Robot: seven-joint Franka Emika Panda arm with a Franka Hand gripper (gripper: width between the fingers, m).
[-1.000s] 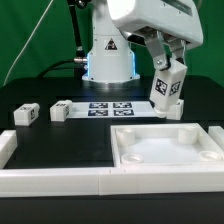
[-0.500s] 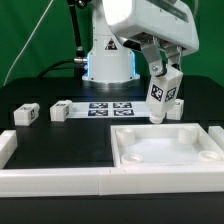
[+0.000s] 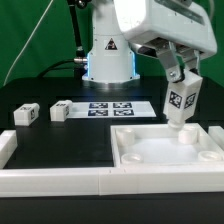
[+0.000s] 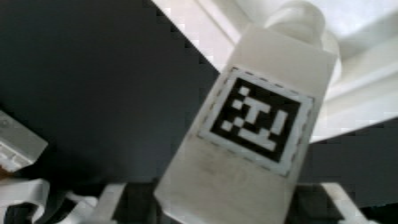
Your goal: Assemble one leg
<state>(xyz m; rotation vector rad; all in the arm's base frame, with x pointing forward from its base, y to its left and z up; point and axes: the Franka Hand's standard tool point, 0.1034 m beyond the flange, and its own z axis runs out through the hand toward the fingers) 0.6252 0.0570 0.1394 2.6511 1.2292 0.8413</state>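
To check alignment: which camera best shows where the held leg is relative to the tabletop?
The exterior view: the whole leg hangs in the gripper by the tabletop's far rim. The wrist view shows its tagged face and its round peg over the tabletop's corner.

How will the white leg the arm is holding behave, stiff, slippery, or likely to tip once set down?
Probably stiff: the leg shows no bend, held only at its upper end by the jaws. Likely light, looking like small moulded plastic. Its smooth faces may slip, and being tall and narrow it could tip on the tabletop.
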